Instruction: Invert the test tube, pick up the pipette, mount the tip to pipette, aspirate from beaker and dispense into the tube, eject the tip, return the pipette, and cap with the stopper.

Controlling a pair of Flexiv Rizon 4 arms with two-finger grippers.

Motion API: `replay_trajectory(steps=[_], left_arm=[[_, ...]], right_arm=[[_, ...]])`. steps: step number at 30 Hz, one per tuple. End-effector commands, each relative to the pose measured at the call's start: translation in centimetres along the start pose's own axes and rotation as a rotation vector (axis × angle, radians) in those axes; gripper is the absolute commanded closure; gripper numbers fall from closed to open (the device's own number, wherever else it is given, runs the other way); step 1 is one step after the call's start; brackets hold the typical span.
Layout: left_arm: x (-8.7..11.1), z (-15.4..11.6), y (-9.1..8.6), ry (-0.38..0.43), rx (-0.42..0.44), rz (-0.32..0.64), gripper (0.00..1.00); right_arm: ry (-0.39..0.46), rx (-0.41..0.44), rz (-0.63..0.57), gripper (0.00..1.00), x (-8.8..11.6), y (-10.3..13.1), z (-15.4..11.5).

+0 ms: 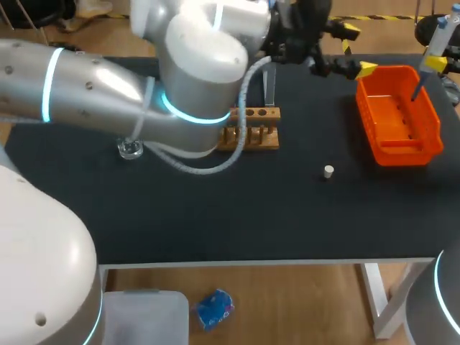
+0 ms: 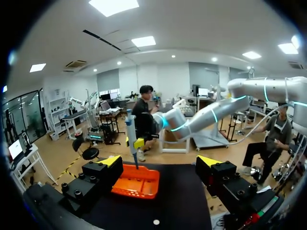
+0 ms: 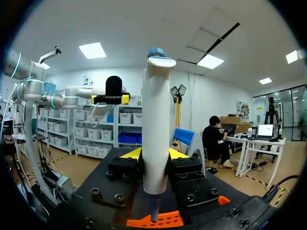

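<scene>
My right gripper is shut on the white pipette, holding it upright. In the head view the pipette hangs at the far right with its thin lower end over the orange tray. My left gripper hovers open and empty over the back of the table, just left of the tray. Its yellow-tipped fingers frame the tray and the pipette ahead. A test tube stands in the wooden rack. The glass beaker sits at the left, and the small white stopper lies on the mat.
The black mat covers the table. My left arm's elbow hangs over the rack area and hides part of it. The stopper lies below and ahead of my left gripper.
</scene>
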State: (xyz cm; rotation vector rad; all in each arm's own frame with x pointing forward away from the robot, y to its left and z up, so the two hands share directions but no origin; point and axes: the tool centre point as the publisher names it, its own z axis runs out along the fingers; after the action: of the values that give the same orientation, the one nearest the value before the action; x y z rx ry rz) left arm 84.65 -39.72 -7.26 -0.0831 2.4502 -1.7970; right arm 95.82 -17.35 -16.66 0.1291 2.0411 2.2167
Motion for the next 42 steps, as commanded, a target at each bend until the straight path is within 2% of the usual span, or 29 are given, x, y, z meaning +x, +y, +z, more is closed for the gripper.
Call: replay_trajectory(steps=[1,9,14,19,22,28,33,35,42], left_arm=[[0.8,-4.6,2.6,-0.026,0.060,-0.006,0.00],[0.2,-9.0,6.6,-0.032,0.093,-0.043,0.00],[-0.4,-11.1,8.5,0.010,0.124,-0.046,0.00],[-0.9,-12.8,10.2,0.054,0.141,-0.038,0.00],[-1.2,-13.7,10.9,0.069,0.148,-0.032,0.00],[-1.7,-15.2,12.3,0.009,0.107,-0.039,0.00],[-1.3,-16.3,13.5,-0.036,0.074,-0.059,0.00],[-0.9,-16.5,13.8,-0.043,0.061,-0.073,0.00],[-0.9,-16.5,13.8,-0.043,0.061,-0.073,0.00]], right_arm=[[0.004,0.001,0.000,1.00,-0.1,0.0,-0.1],[0.004,0.001,0.000,1.00,-0.1,0.0,-0.1],[-0.004,0.017,-0.018,1.00,2.0,0.1,2.6],[0.025,0.052,-0.033,1.00,4.4,0.0,5.4],[0.059,0.075,-0.037,1.00,6.0,-0.5,7.1],[0.118,0.050,-0.019,1.00,9.3,-2.4,10.8],[0.192,0.027,-0.004,1.00,11.2,-3.8,14.1],[0.245,0.060,-0.018,1.00,11.5,-3.9,15.1],[0.245,0.060,-0.018,1.00,11.5,-3.9,15.1]])
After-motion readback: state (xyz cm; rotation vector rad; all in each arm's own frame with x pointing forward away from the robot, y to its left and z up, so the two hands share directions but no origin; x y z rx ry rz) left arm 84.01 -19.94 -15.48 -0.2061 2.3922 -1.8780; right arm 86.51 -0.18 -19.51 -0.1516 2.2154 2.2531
